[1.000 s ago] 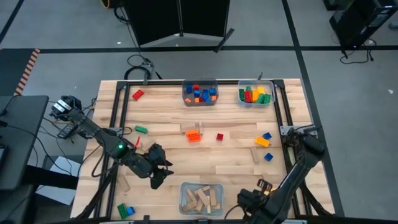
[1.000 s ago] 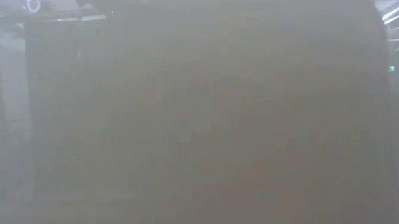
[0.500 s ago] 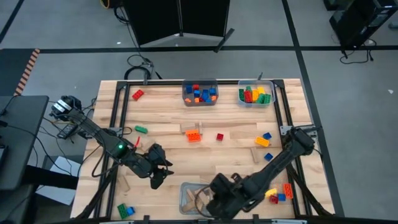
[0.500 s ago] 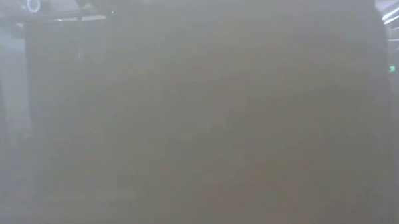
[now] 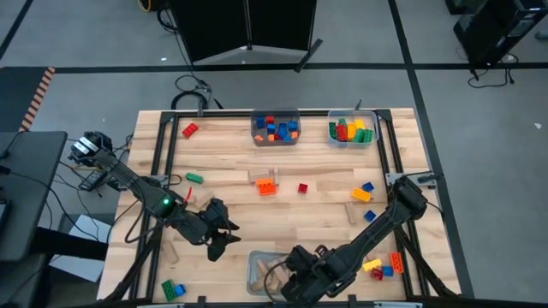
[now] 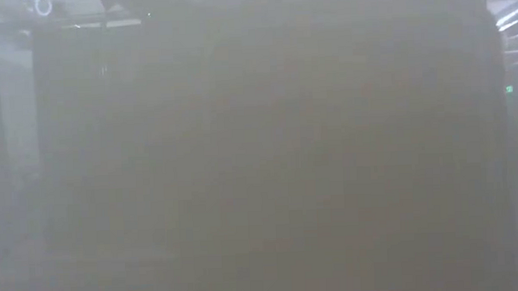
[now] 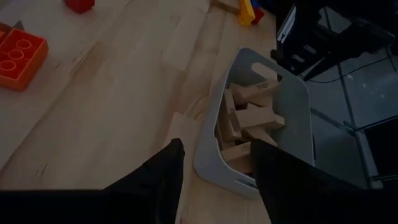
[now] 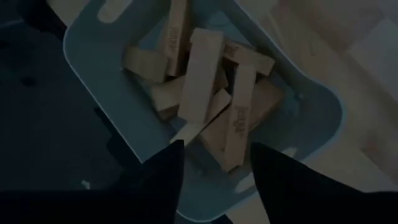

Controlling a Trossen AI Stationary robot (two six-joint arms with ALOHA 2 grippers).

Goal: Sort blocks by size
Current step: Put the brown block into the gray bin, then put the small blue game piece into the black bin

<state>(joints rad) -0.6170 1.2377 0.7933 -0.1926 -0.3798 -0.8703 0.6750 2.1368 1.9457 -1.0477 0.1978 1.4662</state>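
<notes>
A clear bin (image 5: 259,272) at the table's near edge holds several tan wooden blocks (image 8: 202,81). My right gripper (image 8: 214,180) hovers over it (image 5: 293,272), pointing down, open, with nothing between its fingers. My left gripper (image 5: 219,241) hangs open and empty just left of the bin, above bare table (image 7: 214,168). Loose blocks lie flat on the table: an orange brick (image 5: 267,186), a small red one (image 5: 302,188), a green one (image 5: 195,178), a red one (image 5: 189,130), blue and yellow ones (image 5: 365,191), and a tan block (image 5: 351,214).
Two more bins stand at the far edge: one (image 5: 275,128) with blue, orange and red bricks, one (image 5: 353,130) with green, red and yellow bricks. Mixed bricks lie at the near right (image 5: 383,266) and near left (image 5: 172,289). The low view shows only haze.
My right gripper has swept along the near edge toward the table's left, from just right of the wooden-block bin to above the wooden-block bin, slowing in the last half second. This has uncovered the bricks at the near right.
</notes>
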